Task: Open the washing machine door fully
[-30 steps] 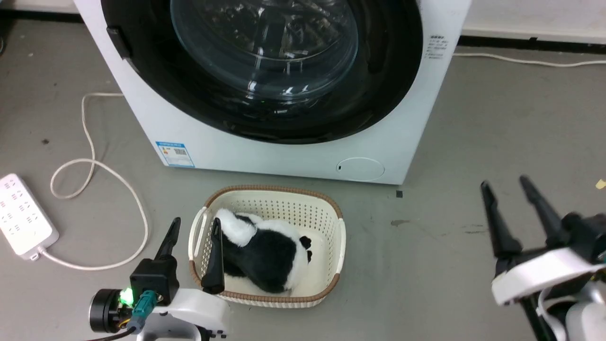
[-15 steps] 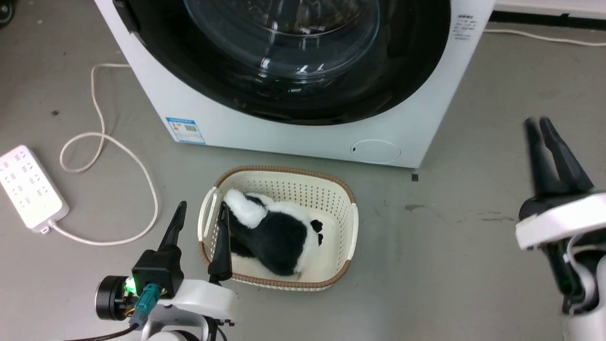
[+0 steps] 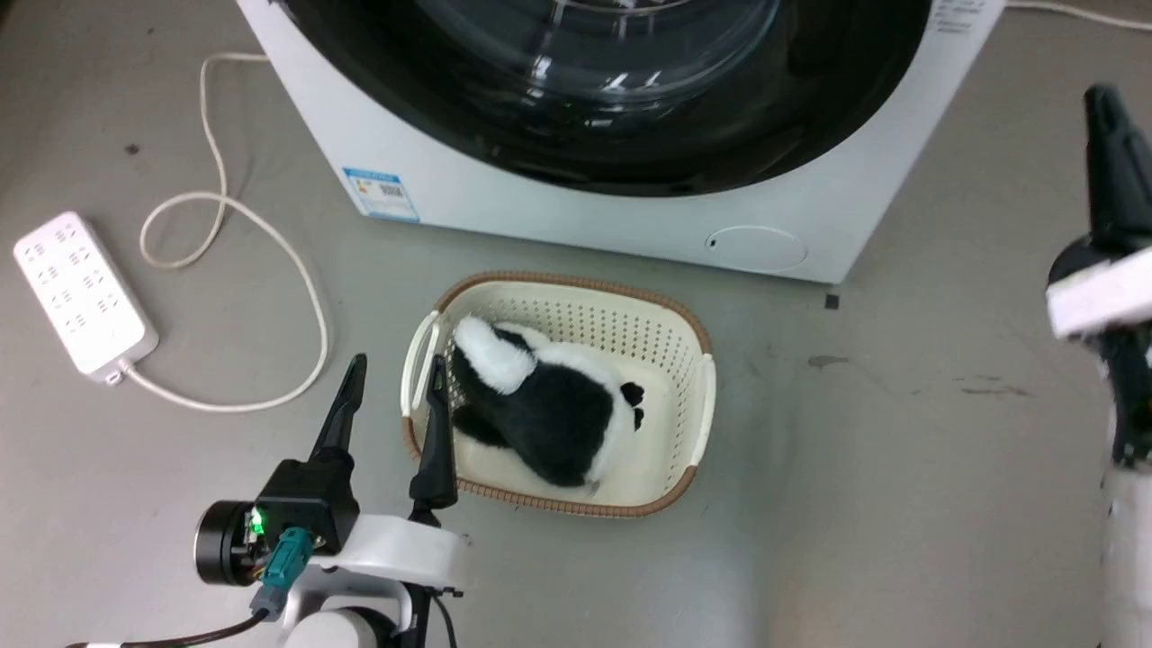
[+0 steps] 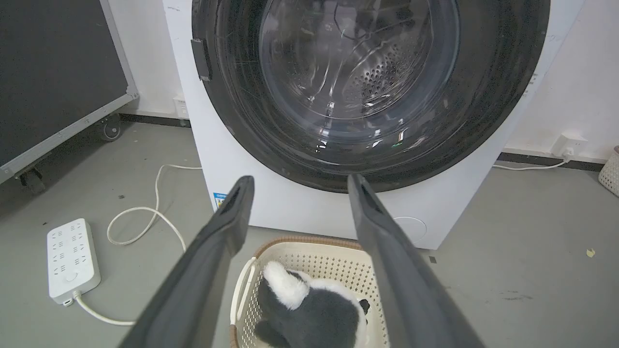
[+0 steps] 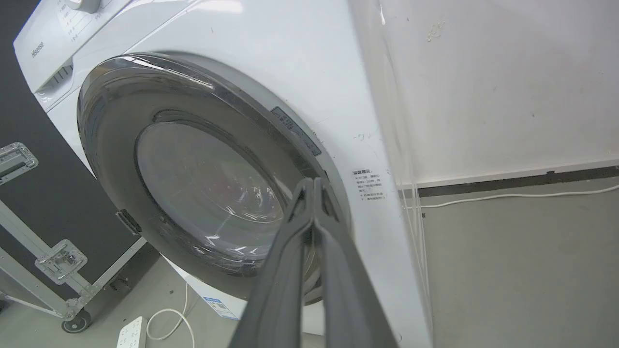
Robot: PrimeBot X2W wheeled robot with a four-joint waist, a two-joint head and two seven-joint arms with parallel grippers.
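left gripper (image 3: 399, 360) low in front of the washing machine (image 3: 558, 216), fingers wide, empty, beside the basket (image 3: 697, 432) that sits before the machine. over the last second the right gripper (image 5: 309, 180) has risen off the machine's right front corner and pinched its fingers together on nothing; the head camera shifted too. i read this as an approach, no contact yet. door (image 4: 358, 72) is slightly ajar, its right edge off the machine's front, facing me. it is round, so no long axis; tab (image 4: 200, 59) on its left edge.
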